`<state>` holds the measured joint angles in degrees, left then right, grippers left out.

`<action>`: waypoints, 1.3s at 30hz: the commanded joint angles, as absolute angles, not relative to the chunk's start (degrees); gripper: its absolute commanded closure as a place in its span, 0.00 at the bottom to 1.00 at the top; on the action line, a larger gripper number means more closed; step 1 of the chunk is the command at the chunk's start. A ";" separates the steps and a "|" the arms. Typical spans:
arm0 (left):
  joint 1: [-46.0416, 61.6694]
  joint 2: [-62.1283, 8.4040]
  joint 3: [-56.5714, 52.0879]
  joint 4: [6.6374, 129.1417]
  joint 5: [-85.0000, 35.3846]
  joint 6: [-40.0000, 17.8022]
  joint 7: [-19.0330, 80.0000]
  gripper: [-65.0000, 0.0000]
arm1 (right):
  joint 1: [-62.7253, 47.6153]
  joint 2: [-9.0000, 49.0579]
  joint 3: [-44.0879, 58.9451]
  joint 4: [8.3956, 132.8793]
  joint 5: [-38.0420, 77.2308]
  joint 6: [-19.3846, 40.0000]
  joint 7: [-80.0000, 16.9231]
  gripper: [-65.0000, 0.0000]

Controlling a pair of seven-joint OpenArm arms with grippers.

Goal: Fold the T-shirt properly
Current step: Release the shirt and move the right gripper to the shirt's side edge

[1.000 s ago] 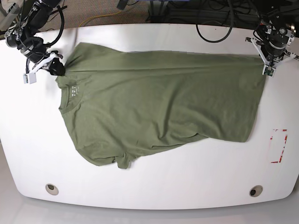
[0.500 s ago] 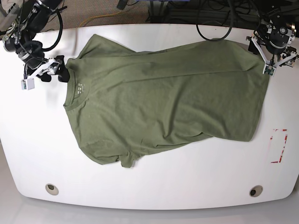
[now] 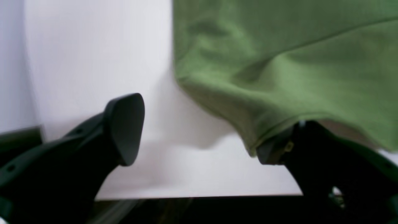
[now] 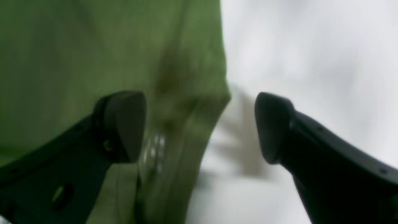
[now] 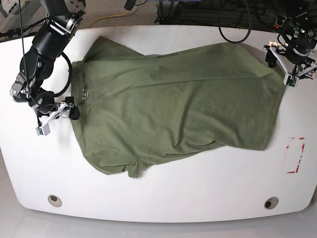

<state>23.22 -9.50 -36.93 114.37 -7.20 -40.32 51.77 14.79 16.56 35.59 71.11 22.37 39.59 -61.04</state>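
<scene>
An olive-green T-shirt lies spread flat on a white table, collar toward the right arm. The right gripper sits low at the shirt's collar-side edge, its arm reaching down from the table's far corner. Its fingers stand wide apart over the shirt's edge, holding nothing. The left gripper hovers at the hem corner, wrist bent downward. Its jaws are wide apart; the hem drapes over one finger but is not clamped
</scene>
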 commanded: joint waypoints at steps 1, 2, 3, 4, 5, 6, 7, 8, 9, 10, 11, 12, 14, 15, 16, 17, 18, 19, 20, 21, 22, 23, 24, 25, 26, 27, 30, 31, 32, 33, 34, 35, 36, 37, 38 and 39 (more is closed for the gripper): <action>24.48 -12.00 -37.14 115.38 -12.09 -40.00 51.30 0.23 | 18.24 18.86 35.03 66.86 20.62 40.00 -57.71 0.20; 25.54 -13.23 -36.79 115.38 -15.43 -40.00 51.30 0.23 | 19.82 19.03 34.95 63.78 19.38 40.00 -56.13 0.20; 26.68 -14.64 -36.79 115.38 -18.86 -40.00 51.30 0.23 | 21.23 19.30 34.95 60.88 17.98 40.00 -54.46 0.20; 27.56 -15.78 -36.97 115.38 -21.76 -40.00 51.30 0.23 | 22.29 19.82 34.95 58.42 16.66 40.00 -52.70 0.20; 28.26 -16.75 -36.97 115.38 -24.13 -40.00 51.30 0.23 | 23.25 20.00 34.86 56.22 15.69 40.00 -51.30 0.20; 28.70 -17.45 -36.88 115.38 -26.15 -40.00 51.30 0.23 | 24.04 20.09 34.86 54.37 14.99 40.00 -50.07 0.20; 29.49 -18.42 -36.97 115.38 -28.26 -40.00 51.30 0.23 | 25.01 20.18 34.86 52.44 14.20 40.00 -48.75 0.20; 30.20 -19.56 -36.97 115.38 -30.46 -40.00 51.30 0.23 | 26.24 20.26 34.86 49.98 13.14 40.00 -47.16 0.20; 30.73 -20.53 -36.97 115.30 -32.04 -40.00 51.30 0.23 | 27.21 20.26 34.86 48.13 12.35 40.00 -45.93 0.20; 31.16 -21.41 -36.88 115.30 -33.19 -40.00 51.30 0.23 | 28.00 20.26 34.86 46.55 11.65 40.00 -44.97 0.20; 31.69 -22.29 -36.88 115.30 -34.33 -40.00 51.38 0.23 | 28.88 20.26 34.86 45.05 10.86 40.00 -44.09 0.20; 32.48 -23.16 -36.97 115.30 -35.30 -40.00 51.38 0.23 | 29.67 20.18 34.86 43.74 10.07 40.00 -43.21 0.20; 33.80 -24.57 -37.05 115.21 -36.26 -40.00 51.38 0.23 | 30.81 19.91 34.86 41.45 8.66 40.00 -41.36 0.20; 34.42 -25.45 -37.05 115.21 -36.70 -40.00 51.38 0.23 | 31.43 19.74 34.86 40.13 8.04 40.00 -40.31 0.20; 34.95 -26.07 -37.14 115.21 -36.79 -40.00 51.38 0.23 | 32.13 19.56 34.86 38.37 7.43 40.00 -39.25 0.20; 35.21 -26.33 -37.14 115.21 -36.79 -40.00 51.38 0.23 | 32.75 19.03 34.86 37.05 6.90 40.00 -38.37 0.20; 35.47 -26.42 -37.14 115.21 -36.79 -40.00 51.38 0.23 | 33.10 18.77 34.86 36.18 6.55 40.00 -37.85 0.20; 35.91 -26.59 -37.14 115.21 -36.79 -40.00 51.38 0.23 | 33.45 18.33 34.86 35.47 6.11 40.00 -37.23 0.20; 36.35 -26.68 -37.23 115.21 -36.70 -40.00 51.38 0.23 | 33.80 17.71 34.86 34.68 5.32 40.00 -36.44 0.20; 36.35 -26.68 -37.23 115.21 -36.70 -40.00 51.38 0.23 | 34.07 17.19 34.86 34.15 4.53 40.00 -35.91 0.20; 36.35 -26.68 -37.23 115.21 -36.70 -40.00 51.38 0.23 | 34.07 16.48 34.86 34.07 3.74 40.00 -35.47 0.20; 36.26 -26.68 -37.32 115.21 -36.70 -40.00 51.38 0.23 | 34.07 15.87 34.86 34.07 3.30 40.00 -35.30 0.20; 36.09 -26.59 -37.32 115.21 -36.62 -40.00 51.38 0.23 | 34.15 15.08 34.86 34.24 2.59 40.00 -35.12 0.20; 36.00 -26.51 -37.32 115.21 -36.62 -40.00 51.38 0.23 | 34.15 14.46 34.86 34.24 2.15 40.00 -35.03 0.20; 35.91 -26.42 -37.93 115.21 -36.62 -40.00 51.38 0.23 | 34.15 14.02 34.86 34.24 1.89 40.00 -35.03 0.20; 35.82 -26.15 -38.81 115.21 -36.62 -40.00 51.38 0.23 | 34.15 13.67 34.86 34.24 1.80 40.00 -34.95 0.20; 33.19 -26.07 -39.78 115.21 -36.53 -40.00 51.38 0.23 | 34.15 13.32 34.86 34.24 2.07 40.00 -34.86 0.22; 31.96 -26.07 -40.04 115.12 -36.44 -40.00 51.38 0.23 | 34.15 13.32 34.86 34.24 2.33 40.00 -34.86 0.25; 30.99 -26.07 -40.22 115.12 -36.35 -40.00 51.38 0.23 | 34.15 13.32 34.86 34.24 2.33 40.00 -34.86 0.30; 30.29 -26.07 -40.48 115.12 -36.35 -40.00 51.38 0.23 | 34.15 13.32 34.86 34.24 2.33 40.00 -34.77 0.34; 29.41 -26.07 -40.92 115.12 -36.35 -40.00 51.38 0.23 | 34.15 13.32 34.86 34.24 2.33 40.00 -34.59 0.41; 28.44 -26.15 -41.45 115.12 -36.35 -40.00 51.38 0.23 | 34.15 13.32 34.86 34.24 2.33 40.00 -34.07 0.49; 27.47 -26.15 -41.89 115.03 -36.35 -40.00 51.38 0.23 | 34.15 13.32 34.86 34.24 2.07 40.00 -33.71 0.56; 26.59 -26.24 -42.15 115.03 -36.35 -40.00 51.38 0.23 | 34.15 13.32 34.86 34.24 2.07 40.00 -33.45 0.62; 25.19 -26.33 -42.33 114.59 -36.26 -40.00 51.38 0.23 | 34.15 13.49 34.86 34.24 1.98 40.00 -33.01 0.71; 24.22 -26.33 -42.33 114.24 -35.91 -40.00 51.38 0.23 | 34.15 13.49 34.86 34.24 1.98 40.00 -32.84 0.76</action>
